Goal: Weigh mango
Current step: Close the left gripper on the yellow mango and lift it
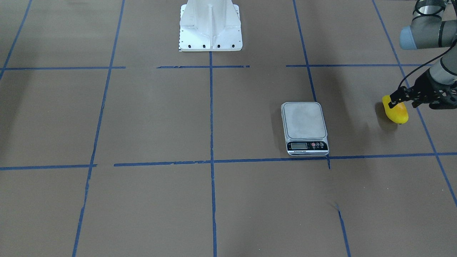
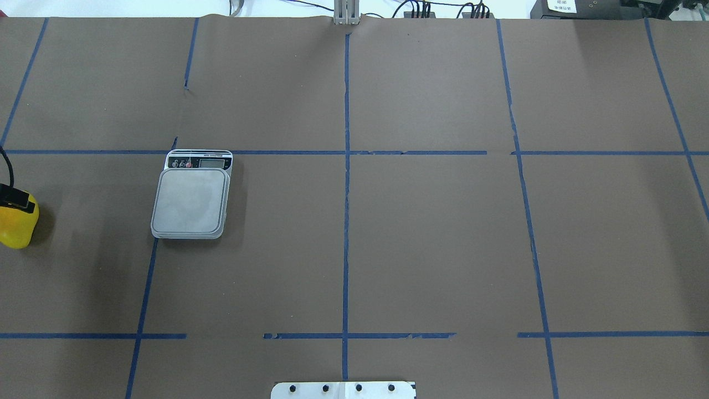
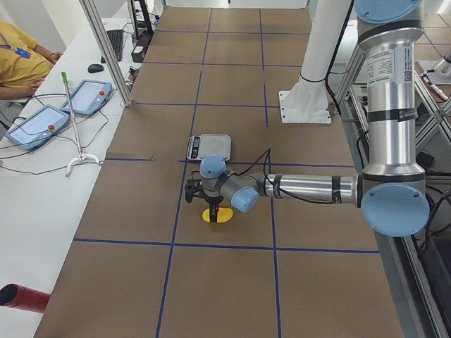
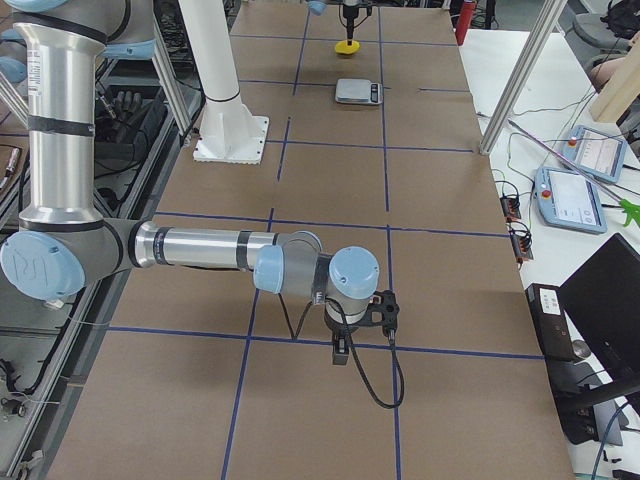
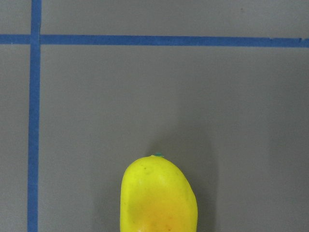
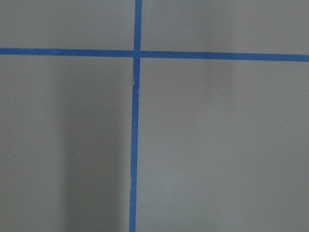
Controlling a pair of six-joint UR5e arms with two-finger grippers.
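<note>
The yellow mango lies at the table's left end, also in the overhead view and low in the left wrist view. My left gripper reaches down toward it, with black fingers above it, and is open. The mango sits at table level. The grey scale stands apart, toward the table's middle, its platform bare. My right gripper hangs low over the table far from both; I cannot tell whether it is open.
The robot's white base plate stands at the table's robot-side edge. Blue tape lines cross the brown table cover. Operator tablets and cables lie on a side bench beyond the table.
</note>
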